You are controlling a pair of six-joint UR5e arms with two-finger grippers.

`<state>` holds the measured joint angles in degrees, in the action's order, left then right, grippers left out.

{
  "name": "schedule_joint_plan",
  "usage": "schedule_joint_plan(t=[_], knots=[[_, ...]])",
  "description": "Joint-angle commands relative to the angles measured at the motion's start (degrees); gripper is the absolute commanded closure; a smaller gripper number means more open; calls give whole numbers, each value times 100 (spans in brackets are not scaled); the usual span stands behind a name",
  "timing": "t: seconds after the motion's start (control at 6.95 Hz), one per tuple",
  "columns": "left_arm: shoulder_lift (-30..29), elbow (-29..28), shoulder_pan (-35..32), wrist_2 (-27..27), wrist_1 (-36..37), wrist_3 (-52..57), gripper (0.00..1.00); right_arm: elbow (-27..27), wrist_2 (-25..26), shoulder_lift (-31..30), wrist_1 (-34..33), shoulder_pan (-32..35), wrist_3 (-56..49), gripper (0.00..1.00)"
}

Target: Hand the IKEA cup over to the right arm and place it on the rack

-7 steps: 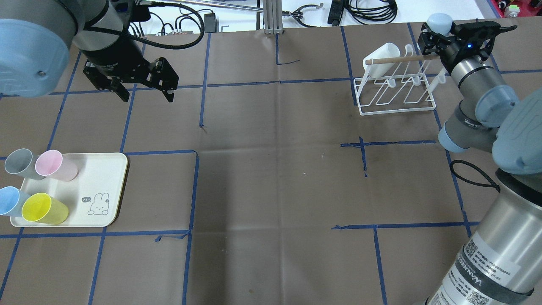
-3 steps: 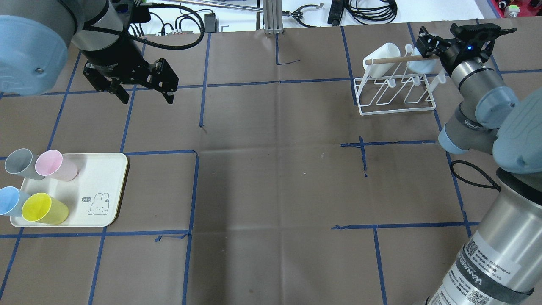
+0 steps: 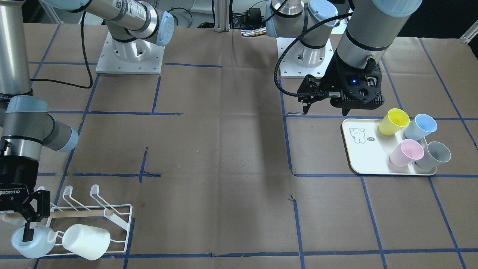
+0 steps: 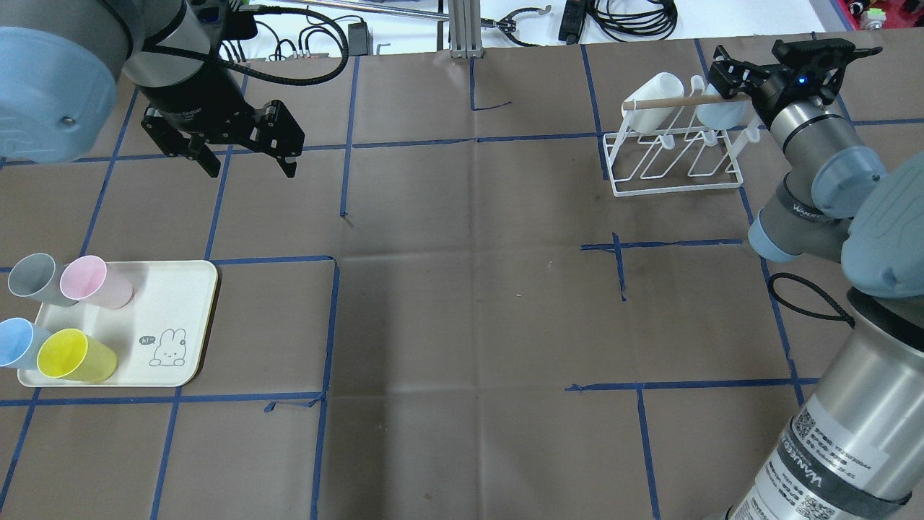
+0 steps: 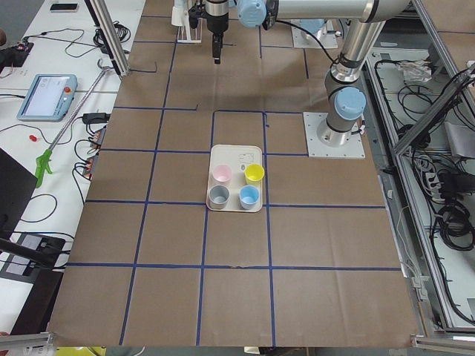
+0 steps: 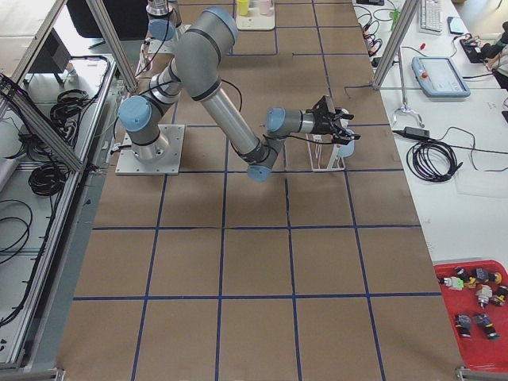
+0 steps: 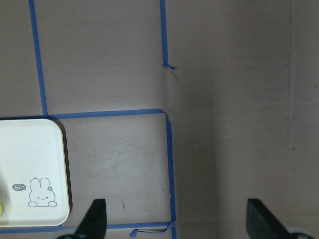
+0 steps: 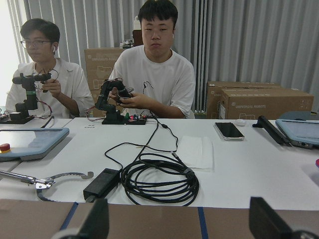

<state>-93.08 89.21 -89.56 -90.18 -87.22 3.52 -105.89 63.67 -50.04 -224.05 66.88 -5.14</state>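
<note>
Right end effector (image 4: 747,65) first: its two black block fingers stand spread wide. The right wrist view has them at opposite edges of the frame with nothing pinched between. It hovers level at the end of the rack, nose toward the operators' side. Just under it, the pale blue tapered plastic cup (image 3: 39,244) lies tilted over a prong of the white wire rack (image 4: 678,189), at the end nearest the silver right arm (image 4: 808,137). One finger crosses the cup in the front-facing view; whether it touches, I cannot tell.

So the call: this is the placing step, and the cup looks delivered and let go. What's left is the exit, which means drawing the fingers back clear of the light wooden dowel handle (image 4: 668,103) and the looped prong tips without brushing the cup.

That matters, because the cup is smooth, thin-walled plastic, surely light, perched on slim coated wire. A nudge could tip it off. Further along the same row hangs a white plastic cup (image 4: 657,85), mouth toward the rack's base.

Out across the brown paper counter (image 4: 469,289) with its blue tape grid, the left end effector (image 4: 253,170) hangs spread and empty, thin linkage fingers pointing down. It sits near the cream rounded tray with a rabbit drawing (image 4: 188,289). Four coloured plastic cups (image 4: 76,355), yellow, blue, pink and grey, cluster at the tray's far end from the drawing.
</note>
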Motion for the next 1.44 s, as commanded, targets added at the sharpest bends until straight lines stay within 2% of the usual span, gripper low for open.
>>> schedule_joint_plan(t=[0.0, 0.14, 0.43, 0.58, 1.01, 1.29], knots=[[0, 0, 0, 0, 3, 0, 1, 16, 75, -224, 37, 9, -5, 0], [0, -8, 0, 0, 3, 0, 1, -2, 84, -435, 246, 26, -22, 0], [0, -8, 0, 0, 3, 0, 1, 42, 102, -1057, 2599, 35, -40, 0], [0, 0, 0, 0, 3, 0, 1, 59, 110, -1461, 3404, 44, -57, 0], [0, -9, 0, 0, 3, 0, 1, 191, 154, -2386, 5128, 210, -75, 0], [0, 18, 0, 9, 3, -9, 1, 410, 750, -2677, 6271, 735, -66, 0]])
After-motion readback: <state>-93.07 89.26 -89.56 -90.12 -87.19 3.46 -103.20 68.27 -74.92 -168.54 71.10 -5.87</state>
